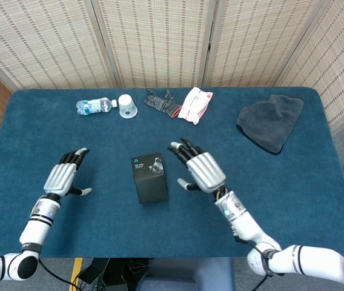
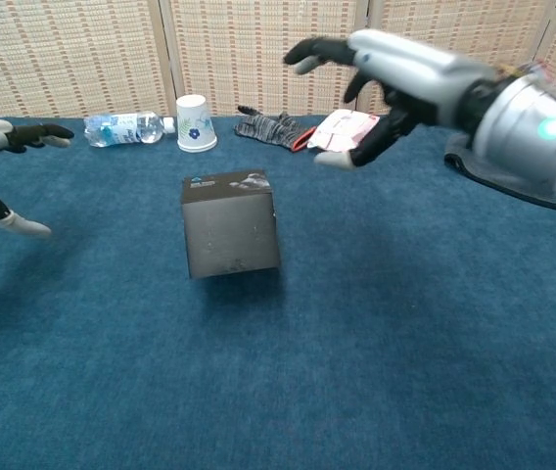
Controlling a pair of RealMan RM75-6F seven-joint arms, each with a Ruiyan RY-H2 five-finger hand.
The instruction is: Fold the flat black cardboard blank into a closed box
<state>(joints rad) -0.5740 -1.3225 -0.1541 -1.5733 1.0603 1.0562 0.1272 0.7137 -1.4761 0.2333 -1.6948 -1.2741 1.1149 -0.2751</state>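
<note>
The black box (image 1: 149, 177) is closed and tilted backward on the blue table (image 1: 293, 182), near the middle, between the two hands and touching neither. The left hand (image 1: 63, 176) hovers well to its left and the right hand (image 1: 200, 169) just to its right, both with fingers spread and holding nothing. Being hollow cardboard, the box is probably light, fairly stiff at the edges yet easy to dent on its faces, so it is best taken by two opposite side walls with a gentle squeeze.
</note>
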